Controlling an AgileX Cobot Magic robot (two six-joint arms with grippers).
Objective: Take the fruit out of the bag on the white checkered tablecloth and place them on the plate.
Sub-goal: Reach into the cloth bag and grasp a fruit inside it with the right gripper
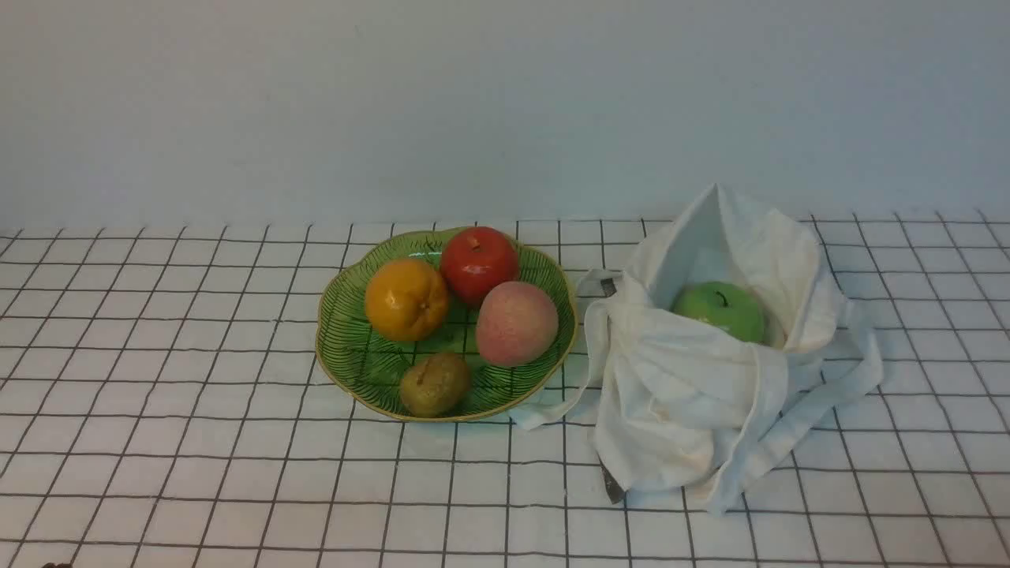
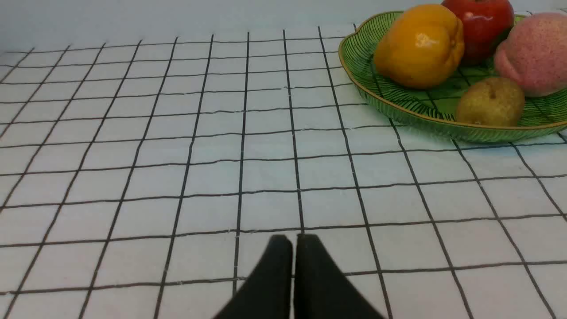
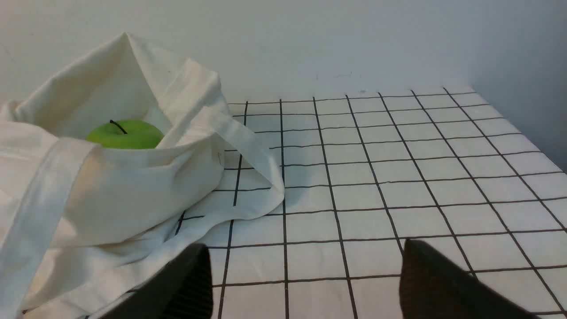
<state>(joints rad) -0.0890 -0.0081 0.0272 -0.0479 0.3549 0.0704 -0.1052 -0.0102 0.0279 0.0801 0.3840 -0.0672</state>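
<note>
A glossy green apple [image 1: 720,309] with a dark stem sits inside the open off-white cloth bag [image 1: 694,394] on the white checkered tablecloth [image 1: 158,394]; it also shows in the right wrist view [image 3: 124,134], low inside the bag [image 3: 110,186]. The green leaf-patterned plate [image 1: 355,355] lies left of the bag. My left gripper [image 2: 294,241] is shut and empty over bare cloth, apart from the plate [image 2: 398,110]. My right gripper [image 3: 305,250] is open and empty, beside the bag's near edge. Neither gripper shows in the front view.
The plate holds an orange [image 1: 405,299], a red apple [image 1: 478,263], a peach [image 1: 516,323] and a small olive-brown fruit [image 1: 434,384]. A bag strap [image 1: 552,402] trails toward the plate. A plain wall stands behind the table.
</note>
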